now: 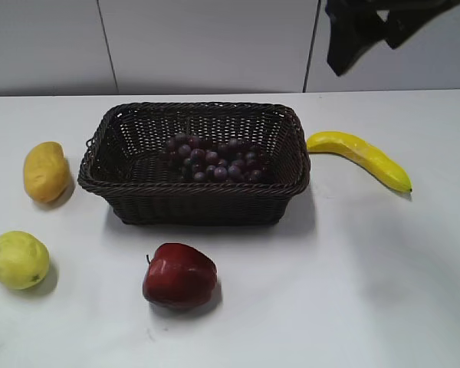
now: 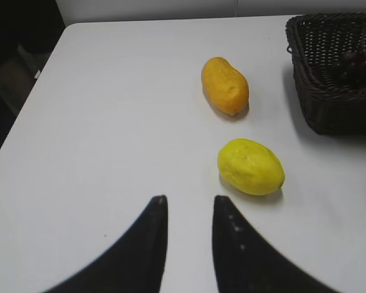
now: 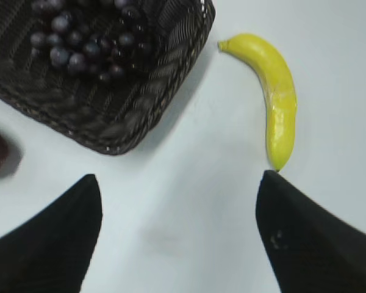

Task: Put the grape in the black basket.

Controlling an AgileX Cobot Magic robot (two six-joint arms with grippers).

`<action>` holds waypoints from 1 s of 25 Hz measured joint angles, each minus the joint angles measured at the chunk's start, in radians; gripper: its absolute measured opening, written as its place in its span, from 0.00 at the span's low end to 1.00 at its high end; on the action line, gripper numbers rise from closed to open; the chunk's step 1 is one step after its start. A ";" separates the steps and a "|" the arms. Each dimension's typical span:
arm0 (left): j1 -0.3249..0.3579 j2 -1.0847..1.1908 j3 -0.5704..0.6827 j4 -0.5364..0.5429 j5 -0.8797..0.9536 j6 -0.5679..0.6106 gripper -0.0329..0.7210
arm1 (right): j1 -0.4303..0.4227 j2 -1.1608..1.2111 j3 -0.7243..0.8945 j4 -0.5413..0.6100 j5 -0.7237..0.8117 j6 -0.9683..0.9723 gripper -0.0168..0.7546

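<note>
The grape [image 1: 213, 161], a bunch of small dark red-purple fruit, lies inside the black basket [image 1: 126, 183] at the table's middle. It also shows in the right wrist view [image 3: 85, 39] inside the basket [image 3: 140, 116], and at the edge of the left wrist view [image 2: 360, 61] in the basket [image 2: 329, 104]. My right gripper [image 3: 180, 183] is wide open and empty, high above the table right of the basket; its arm shows at the top right of the exterior view [image 1: 353, 38]. My left gripper [image 2: 189, 201] is open and empty over bare table, left of the fruit.
A yellow banana [image 1: 360, 157] lies right of the basket, also in the right wrist view [image 3: 274, 97]. A red apple [image 1: 179, 276] sits in front. An orange mango [image 1: 46, 172] and a yellow lemon [image 1: 17, 259] lie at the left, also in the left wrist view [image 2: 224, 85] [image 2: 250, 166].
</note>
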 joint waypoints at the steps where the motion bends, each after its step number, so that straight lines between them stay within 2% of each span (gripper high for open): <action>1: 0.000 0.000 0.000 0.000 0.000 0.000 0.36 | 0.000 -0.028 0.049 -0.002 0.000 0.003 0.79; 5: 0.000 0.000 0.000 0.000 0.000 0.000 0.36 | 0.000 -0.164 0.300 -0.002 -0.007 0.018 0.79; 10: 0.000 0.000 0.000 0.000 0.000 0.000 0.36 | 0.000 -0.395 0.627 -0.002 -0.110 0.065 0.82; 16: 0.000 0.000 0.000 0.000 0.000 0.000 0.36 | -0.019 -0.649 0.862 -0.019 -0.139 0.144 0.86; 25: 0.000 0.000 0.000 0.000 0.000 0.000 0.36 | -0.277 -1.056 0.997 -0.036 -0.114 0.167 0.86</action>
